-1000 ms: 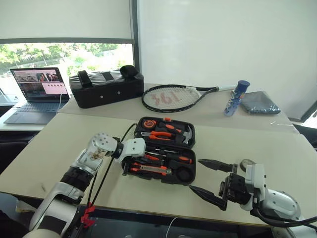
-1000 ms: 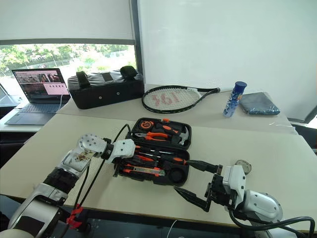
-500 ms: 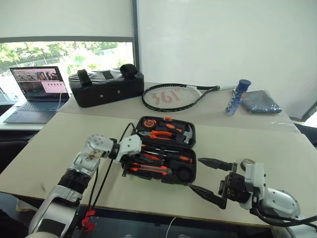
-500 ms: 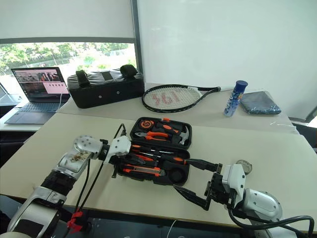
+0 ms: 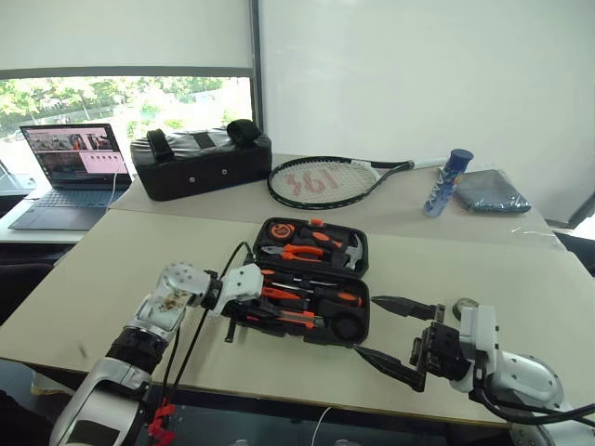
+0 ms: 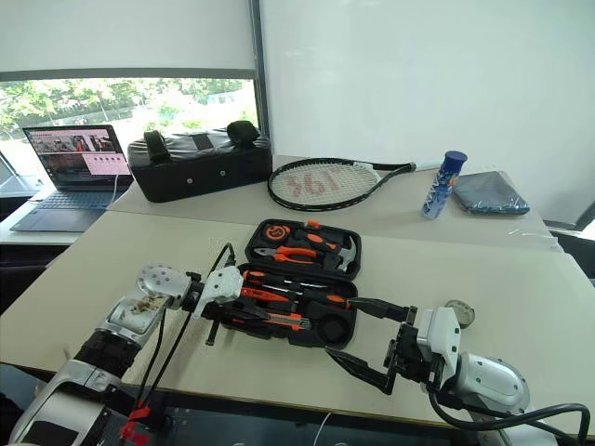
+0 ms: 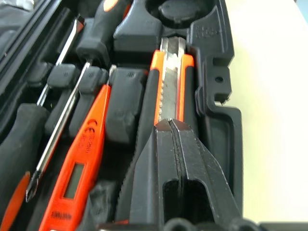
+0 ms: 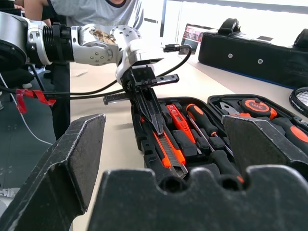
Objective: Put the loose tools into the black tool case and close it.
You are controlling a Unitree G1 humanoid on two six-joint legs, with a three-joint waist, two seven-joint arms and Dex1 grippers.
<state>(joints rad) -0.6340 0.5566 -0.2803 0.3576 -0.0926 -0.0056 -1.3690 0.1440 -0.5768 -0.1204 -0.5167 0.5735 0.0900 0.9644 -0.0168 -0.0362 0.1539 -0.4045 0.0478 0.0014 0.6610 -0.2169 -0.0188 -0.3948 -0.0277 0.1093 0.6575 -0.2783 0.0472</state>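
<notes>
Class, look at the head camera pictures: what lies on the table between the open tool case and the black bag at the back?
Nothing: in the left eye view, bare table separates the tool case from the black bag.

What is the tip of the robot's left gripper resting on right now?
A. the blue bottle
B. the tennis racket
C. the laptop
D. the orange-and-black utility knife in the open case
D: the shut left gripper points down onto the utility knife lying in its slot in the case.

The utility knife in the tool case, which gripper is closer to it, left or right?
Left. The left gripper, shut, has its tips at the utility knife; the right gripper, open, hangs past the case's near right corner.
</notes>
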